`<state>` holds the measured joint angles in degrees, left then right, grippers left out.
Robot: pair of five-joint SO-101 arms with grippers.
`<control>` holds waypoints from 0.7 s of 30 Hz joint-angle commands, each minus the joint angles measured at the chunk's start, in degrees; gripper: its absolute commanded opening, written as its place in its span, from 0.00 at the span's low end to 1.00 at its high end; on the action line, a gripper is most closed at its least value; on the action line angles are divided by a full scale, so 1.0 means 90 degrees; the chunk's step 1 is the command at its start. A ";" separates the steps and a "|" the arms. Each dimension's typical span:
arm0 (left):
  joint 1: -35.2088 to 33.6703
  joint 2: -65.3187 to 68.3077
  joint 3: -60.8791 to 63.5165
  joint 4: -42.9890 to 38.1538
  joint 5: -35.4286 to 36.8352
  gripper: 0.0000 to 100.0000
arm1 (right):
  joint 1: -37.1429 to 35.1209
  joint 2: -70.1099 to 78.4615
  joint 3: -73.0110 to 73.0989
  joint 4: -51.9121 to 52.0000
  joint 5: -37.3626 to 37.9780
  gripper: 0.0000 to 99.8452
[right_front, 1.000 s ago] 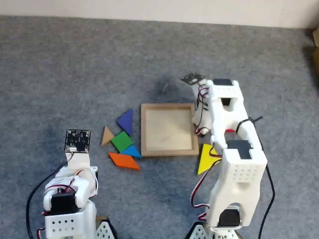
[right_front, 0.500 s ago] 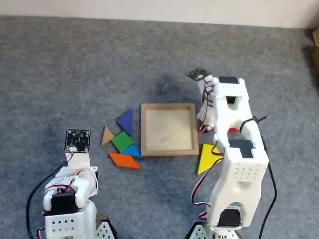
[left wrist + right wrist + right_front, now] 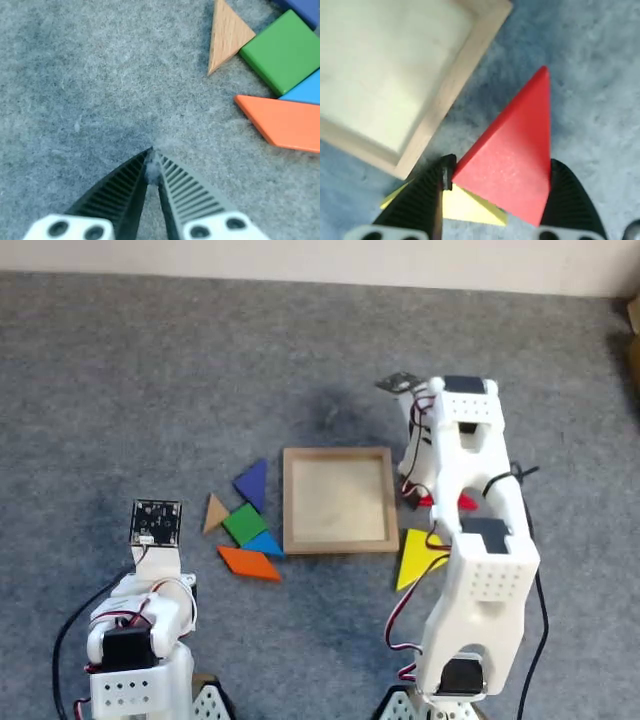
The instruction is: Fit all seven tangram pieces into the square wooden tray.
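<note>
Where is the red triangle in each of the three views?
High view: red triangle, partly under the right arm, right of the wooden tray.
Right wrist view: red triangle held in the right gripper, beside the tray's corner.
Left wrist view: not in it; green square there.
Shared landmark: the wooden tray, high and right wrist views.

Pale matt wood tray (image 3: 338, 545); fuzzy grey felt cloth (image 3: 150, 380).
</note>
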<state>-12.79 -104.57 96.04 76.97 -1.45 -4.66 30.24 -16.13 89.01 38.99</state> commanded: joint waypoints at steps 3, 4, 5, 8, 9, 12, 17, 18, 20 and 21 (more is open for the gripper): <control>0.0093 -0.0073 0.0122 0.0000 -0.0029 0.00 | -0.0230 -0.0591 -0.0679 0.0562 -0.0449 0.14; 0.0093 -0.0073 0.0122 0.0000 -0.0029 0.00 | -0.0317 -0.0591 -0.0816 0.0659 -0.0654 0.13; 0.0093 -0.0073 0.0122 0.0000 -0.0029 0.00 | -0.0396 -0.0591 -0.0972 0.0777 -0.0850 0.13; 0.0093 -0.0073 0.0122 0.0000 -0.0029 0.00 | -0.0737 -0.0591 -0.1451 0.1099 -0.1553 0.13; 0.0093 -0.0073 0.0122 0.0000 -0.0029 0.00 | -0.0884 -0.0591 -0.1578 0.1158 -0.1817 0.13; 0.0093 -0.0073 0.0122 0.0000 -0.0029 0.00 | -0.1265 -0.0591 -0.1753 0.1177 -0.2745 0.13; 0.0093 -0.0073 0.0122 0.0000 -0.0029 0.00 | -0.1734 -0.0552 -0.1734 0.1128 -0.4093 0.13; 0.0093 -0.0073 0.0122 0.0000 -0.0029 0.00 | -0.1802 -0.0552 -0.1734 0.1128 -0.4278 0.13; 0.0093 -0.0073 0.0122 0.0000 -0.0029 0.00 | -0.1939 -0.0552 -0.1744 0.1021 -0.4630 0.13; 0.0093 -0.0073 0.0122 0.0000 -0.0029 0.00 | -0.1998 -0.0552 -0.1744 0.0913 -0.4825 0.13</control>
<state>-12.79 -104.57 96.04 76.97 -1.45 -20.57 30.15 -28.35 98.59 0.48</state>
